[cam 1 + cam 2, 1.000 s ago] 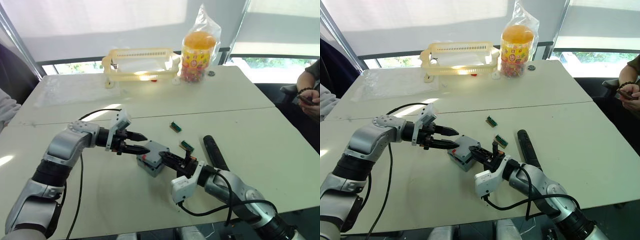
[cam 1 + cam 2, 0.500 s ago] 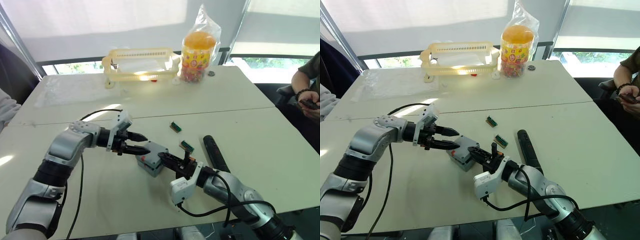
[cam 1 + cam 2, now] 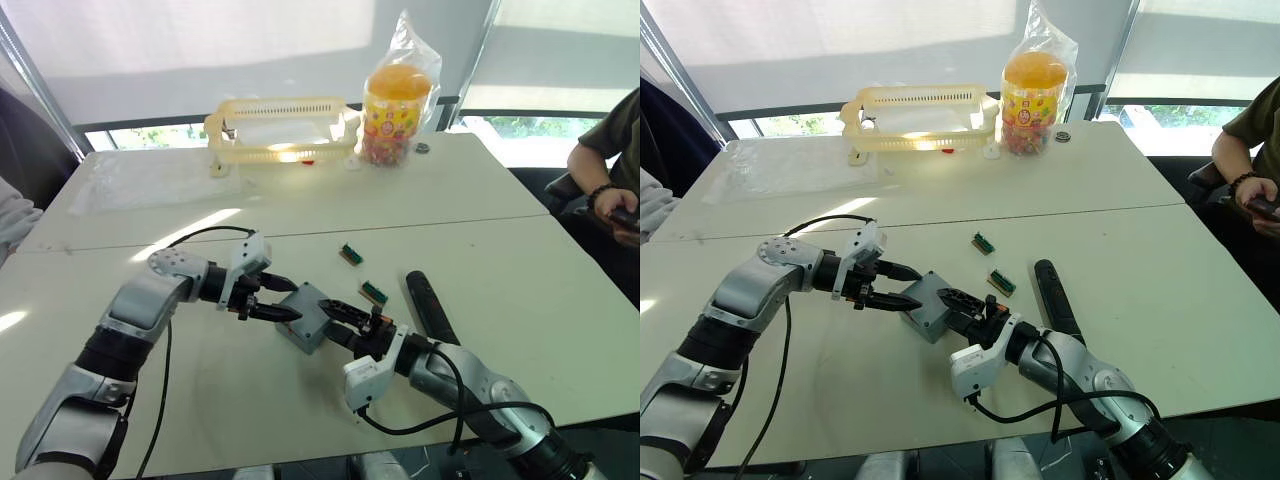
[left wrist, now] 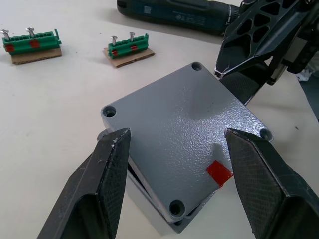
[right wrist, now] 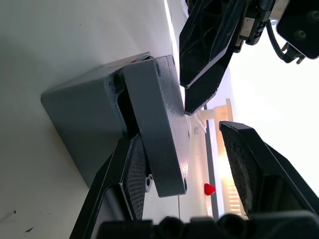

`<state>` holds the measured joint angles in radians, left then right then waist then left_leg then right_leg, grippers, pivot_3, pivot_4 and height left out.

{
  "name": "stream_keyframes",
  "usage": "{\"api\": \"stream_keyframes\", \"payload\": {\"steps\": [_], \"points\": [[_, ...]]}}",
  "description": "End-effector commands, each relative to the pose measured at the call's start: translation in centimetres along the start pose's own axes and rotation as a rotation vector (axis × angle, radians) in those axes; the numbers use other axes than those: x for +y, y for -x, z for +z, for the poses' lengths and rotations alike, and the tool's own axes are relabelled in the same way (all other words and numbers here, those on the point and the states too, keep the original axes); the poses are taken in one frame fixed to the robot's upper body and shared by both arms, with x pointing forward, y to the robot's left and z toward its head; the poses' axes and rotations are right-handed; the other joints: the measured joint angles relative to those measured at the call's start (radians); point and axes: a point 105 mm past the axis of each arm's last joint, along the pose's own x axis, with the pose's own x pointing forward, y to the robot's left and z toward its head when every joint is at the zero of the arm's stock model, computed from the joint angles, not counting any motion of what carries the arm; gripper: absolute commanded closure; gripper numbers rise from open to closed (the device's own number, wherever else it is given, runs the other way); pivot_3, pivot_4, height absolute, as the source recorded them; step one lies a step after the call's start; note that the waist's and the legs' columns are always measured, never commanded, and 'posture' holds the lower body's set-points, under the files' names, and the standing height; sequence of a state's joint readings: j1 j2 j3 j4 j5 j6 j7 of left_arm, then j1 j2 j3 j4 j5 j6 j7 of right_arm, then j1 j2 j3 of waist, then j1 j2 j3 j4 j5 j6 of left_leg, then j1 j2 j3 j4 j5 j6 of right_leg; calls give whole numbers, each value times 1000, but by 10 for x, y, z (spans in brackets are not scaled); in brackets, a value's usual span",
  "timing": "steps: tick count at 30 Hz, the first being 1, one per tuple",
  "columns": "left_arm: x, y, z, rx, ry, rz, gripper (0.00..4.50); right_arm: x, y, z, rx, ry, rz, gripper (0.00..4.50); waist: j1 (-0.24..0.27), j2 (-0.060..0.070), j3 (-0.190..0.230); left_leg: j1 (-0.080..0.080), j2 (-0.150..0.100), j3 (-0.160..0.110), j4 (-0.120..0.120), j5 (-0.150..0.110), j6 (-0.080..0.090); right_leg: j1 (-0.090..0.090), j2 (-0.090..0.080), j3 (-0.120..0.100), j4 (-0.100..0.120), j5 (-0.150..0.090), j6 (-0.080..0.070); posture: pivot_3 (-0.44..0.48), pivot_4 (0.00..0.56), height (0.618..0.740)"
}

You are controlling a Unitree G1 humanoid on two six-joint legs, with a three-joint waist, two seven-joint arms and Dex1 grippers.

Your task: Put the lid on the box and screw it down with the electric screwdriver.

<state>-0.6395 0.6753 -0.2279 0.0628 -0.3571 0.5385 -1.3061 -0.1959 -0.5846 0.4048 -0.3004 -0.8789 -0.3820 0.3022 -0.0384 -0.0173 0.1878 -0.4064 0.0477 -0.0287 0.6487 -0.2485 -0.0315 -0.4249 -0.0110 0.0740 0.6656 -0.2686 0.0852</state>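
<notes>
Box sits mid-table, rotated so its corners point diamond-wise toward the two arms. Lid rests on top, skewed and tilted, one corner lifted off the box; red mark on its face. Left gripper spread wide, fingers straddling the lid's near corner, gripping nothing. Right gripper also apart, lower finger wedged under the raised lid edge, upper finger clear of it. Screwdriver lies flat just right of the box, long axis running away from the robot. Two green terminal blocks between box and screwdriver. Open table on the right; yellow rack and snack jar at the far edge.
</notes>
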Motion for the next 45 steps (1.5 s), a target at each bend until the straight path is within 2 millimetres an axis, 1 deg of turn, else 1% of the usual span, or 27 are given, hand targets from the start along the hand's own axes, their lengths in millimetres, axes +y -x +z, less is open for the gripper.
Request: {"api": "stream_keyframes", "payload": {"steps": [1,5,11,20,26,30,35,40,45], "points": [[-3,0,-10,41,12,-7,1438,-6,5,-2,-7,14,-17,1985,0,0,0,0,0,0,0,0,0,0,0,0,0,0,0,0,150,740],[-1,1,-16,56,15,6,1438,-9,5,-2,-30,26,-17,1985,0,0,0,0,0,0,0,0,0,0,0,0,0,0,0,0,150,740],[0,4,-18,63,13,22,1438,-9,2,-1,-52,28,-13,1985,-1,0,-1,1,0,0,0,0,0,0,0,0,0,0,0,0,150,740],[2,8,-22,77,9,39,1438,-7,12,-7,-52,39,10,1985,1,0,-1,1,0,0,1,0,0,1,0,0,0,0,0,0,150,740],[2,6,-19,62,12,35,1438,-8,13,-8,-50,36,7,1985,1,0,-1,1,0,0,1,0,0,1,0,0,0,0,0,0,150,740],[5,7,-15,44,15,48,1438,-9,13,-9,-42,29,-1,1985,2,0,-1,1,0,0,1,0,0,1,0,0,0,0,0,0,150,740],[8,7,-11,30,24,61,1438,-19,18,-14,-15,27,-47,1985,5,0,-1,1,0,0,1,0,0,1,0,0,0,0,0,0,150,740],[10,8,-9,25,30,71,1438,-15,23,-10,-21,-2,-36,1985,5,0,-1,1,0,0,1,0,0,1,0,0,0,0,0,0,150,740],[11,8,-9,25,30,75,1438,-15,21,-4,-40,-24,-42,1985,4,0,-1,1,0,0,1,0,0,1,0,0,0,0,0,0,150,740]]}}
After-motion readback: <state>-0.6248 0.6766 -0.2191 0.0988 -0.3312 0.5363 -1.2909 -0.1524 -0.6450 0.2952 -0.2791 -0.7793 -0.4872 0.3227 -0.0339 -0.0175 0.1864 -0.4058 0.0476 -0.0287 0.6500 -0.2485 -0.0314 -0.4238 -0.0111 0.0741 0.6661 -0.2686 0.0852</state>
